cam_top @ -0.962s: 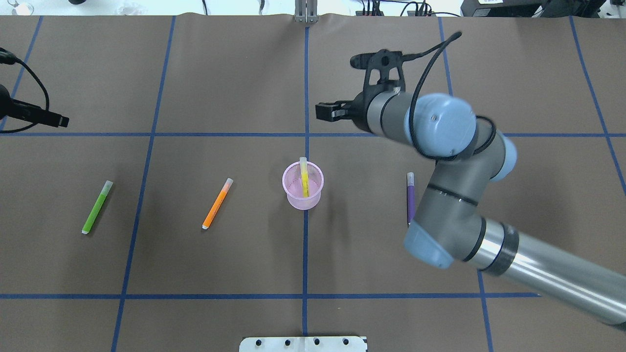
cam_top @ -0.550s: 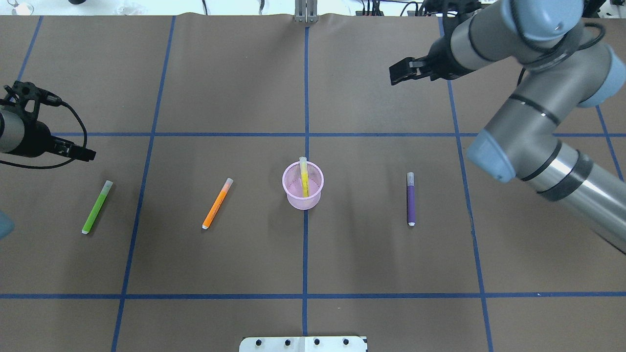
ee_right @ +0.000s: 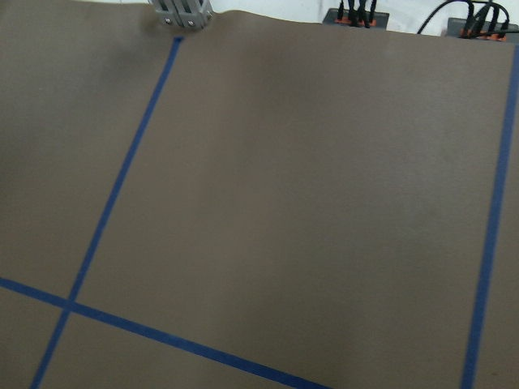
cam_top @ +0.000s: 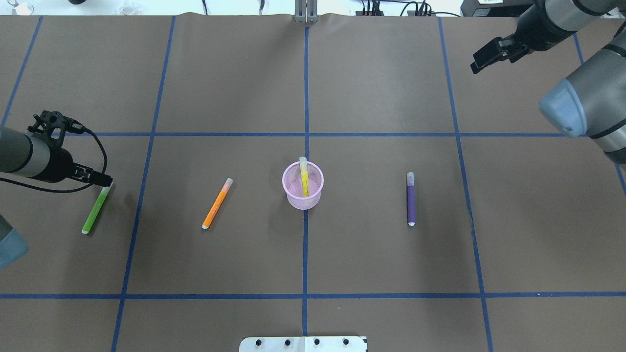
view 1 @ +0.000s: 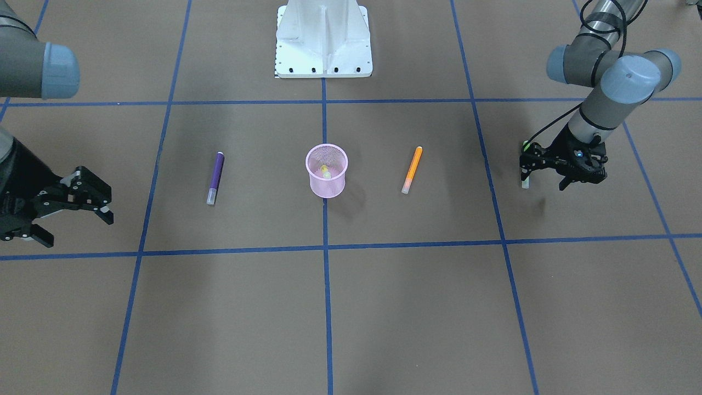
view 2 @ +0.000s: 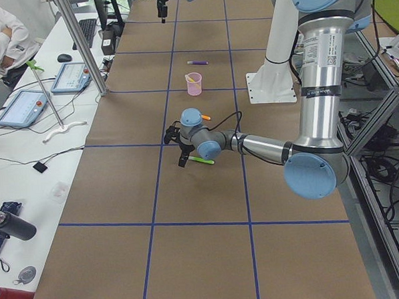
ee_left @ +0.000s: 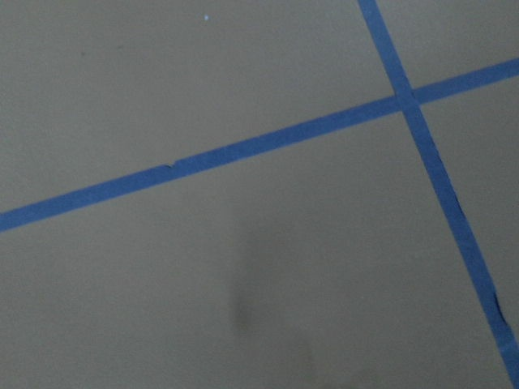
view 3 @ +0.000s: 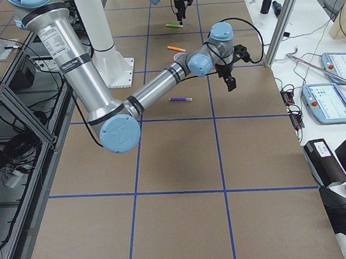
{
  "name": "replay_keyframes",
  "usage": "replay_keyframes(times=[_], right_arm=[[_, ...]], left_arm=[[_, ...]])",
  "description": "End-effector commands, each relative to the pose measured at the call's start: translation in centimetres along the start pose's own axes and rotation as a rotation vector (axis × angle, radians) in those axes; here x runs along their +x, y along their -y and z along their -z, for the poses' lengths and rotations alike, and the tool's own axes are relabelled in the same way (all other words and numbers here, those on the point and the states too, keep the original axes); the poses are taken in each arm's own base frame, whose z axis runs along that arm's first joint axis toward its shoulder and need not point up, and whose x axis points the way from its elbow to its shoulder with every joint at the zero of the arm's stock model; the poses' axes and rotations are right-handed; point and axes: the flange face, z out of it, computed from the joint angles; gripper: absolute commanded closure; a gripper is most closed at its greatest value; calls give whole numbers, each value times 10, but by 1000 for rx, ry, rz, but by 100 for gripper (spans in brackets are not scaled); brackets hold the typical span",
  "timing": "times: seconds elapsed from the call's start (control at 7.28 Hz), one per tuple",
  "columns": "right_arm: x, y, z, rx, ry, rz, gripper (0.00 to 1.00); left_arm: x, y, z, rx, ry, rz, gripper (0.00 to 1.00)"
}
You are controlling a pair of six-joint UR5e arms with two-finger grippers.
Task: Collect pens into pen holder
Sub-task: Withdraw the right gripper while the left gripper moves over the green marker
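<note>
Pens: you see three lying loose in one row across the middle of the brown table point(cam_top: 371, 254), beyond the white base plate point(cam_top: 303, 343) at the near edge; a fourth is already in the holder.
Green pen point(cam_top: 94, 210): far out on the robot's left, flat and slanted, pale cap end pointing away from the robot.
Orange pen point(cam_top: 217, 204): flat, between the green pen and the holder, same slant, well apart from both.
Pen holder point(cam_top: 293, 199): pink mesh cup, upright on the centre blue tape line point(cam_top: 304, 254), between the orange and purple pens.
Yellow pen point(cam_top: 304, 178): stands inside the holder, leaning on its far rim, cap tip above the rim.
Purple pen point(cam_top: 411, 199): flat on the robot's right of the holder, nearly parallel to the tape line, cap end away from the robot.
Left gripper point(view 1: 544, 182): over the green pen's cap end, fingers pointing down and spread apart; you cannot tell whether they touch the pen.
Right gripper point(view 1: 77, 229): toward the far right corner, above bare table, fingers spread wide, holding nothing, well apart from every pen.
</note>
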Motion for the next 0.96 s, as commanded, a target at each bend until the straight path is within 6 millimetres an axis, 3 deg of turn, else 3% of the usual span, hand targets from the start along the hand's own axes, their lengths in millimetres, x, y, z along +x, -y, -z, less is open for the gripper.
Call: replay_keyframes(times=[0.0,0.14,0.41,0.55,0.82], right_arm=[[30,-12,2,-19,-18,29,0],[31,-13,1,-21,-19,30,0],[47,-24,-1,-33,-29,30,0],[48,-24,-1,-33,-30,31,0],[49,-25,-2,-34,-30,30,0]], left_arm=[[9,-6,-7,-14,-7,-13,44],[11,-7,-8,-17,-9,-16,51],[14,-9,-11,-24,-12,-22,52],[14,-9,-11,-23,-11,-22,59],[14,-10,-11,-23,-10,-23,61]])
